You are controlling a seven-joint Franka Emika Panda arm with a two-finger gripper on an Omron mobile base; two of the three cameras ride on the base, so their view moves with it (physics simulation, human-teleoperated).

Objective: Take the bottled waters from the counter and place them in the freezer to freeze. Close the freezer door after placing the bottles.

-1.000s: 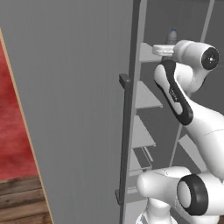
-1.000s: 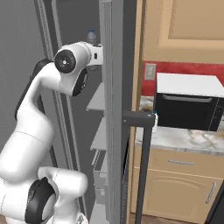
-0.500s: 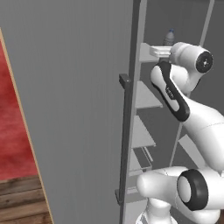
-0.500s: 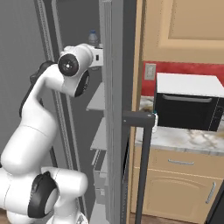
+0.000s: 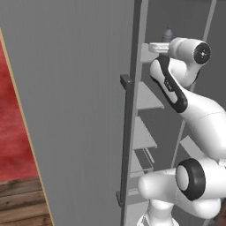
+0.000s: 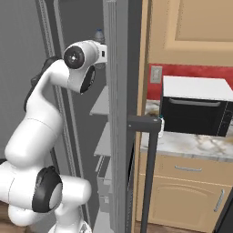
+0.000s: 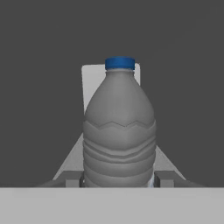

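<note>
Here the freezer (image 5: pixel 176 26) stands open, its grey interior and pale shelves (image 5: pixel 148 97) stacked one above another behind the white arm. The freezer door (image 5: pixel 75 110) swings out toward the cameras: the left base view shows its broad plain grey face with the dark vertical bar handle (image 5: pixel 126 141) along its near edge, and the right base view shows the door edge-on (image 6: pixel 119 113) with the handle (image 6: pixel 148 173) standing in front of it. Past the door in the right base view, the marble-veined surface (image 6: pixel 191 144) runs over tan cabinets and carries the black-fronted oven (image 6: pixel 193 109) with its white top, against a red wall panel. The arm reaches up and into the top of the compartment, level with the highest shelf. There, a bottled water (image 7: pixel 119 131) stands upright: smoky grey, ribbed at the waist, blue-capped, seen square-on in the hand view with a pale shelf beneath and behind it. Its top peeks over the arm in both base views (image 5: pixel 168 33) (image 6: pixel 98 35). The pincer (image 7: pixel 118 178) is clenched on this bottle low on its body, one dark finger tip (image 7: pixel 72 178) pressed against each side. On the marble surface, just beside the oven's left corner, something small with a hint of blue (image 6: pixel 161 123) shows behind the handle top, too little of it visible to identify.
</note>
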